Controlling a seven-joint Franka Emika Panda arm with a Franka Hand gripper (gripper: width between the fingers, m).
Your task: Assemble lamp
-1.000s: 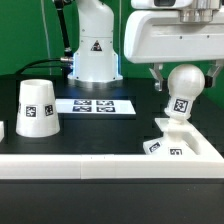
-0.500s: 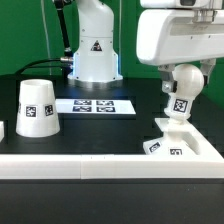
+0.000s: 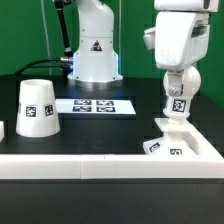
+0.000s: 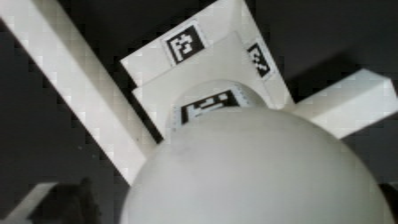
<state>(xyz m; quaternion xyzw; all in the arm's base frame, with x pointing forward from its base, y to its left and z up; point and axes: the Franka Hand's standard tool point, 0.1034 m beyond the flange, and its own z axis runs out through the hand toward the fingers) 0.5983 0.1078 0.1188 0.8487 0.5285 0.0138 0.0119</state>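
Note:
My gripper (image 3: 179, 76) is open around the ball-shaped white bulb (image 3: 180, 93), which stands upright on the flat square stepped base (image 3: 181, 142) at the exterior view's right. In the wrist view the bulb (image 4: 267, 165) fills the near field and the gripper's fingers show at the lower left and right edges. The tagged base (image 4: 199, 70) lies beyond it. The tapered shade (image 3: 37, 108) stands mouth down on the table at the exterior view's left, well apart from the gripper.
The marker board (image 3: 95, 105) lies flat mid-table between shade and base. A white wall (image 3: 80, 165) runs along the front and meets the base's corner; it also shows in the wrist view (image 4: 71, 85). The arm's pedestal (image 3: 95, 50) stands behind.
The wrist has turned about its upright axis, so the hand now looks narrower. The bulb has stayed still.

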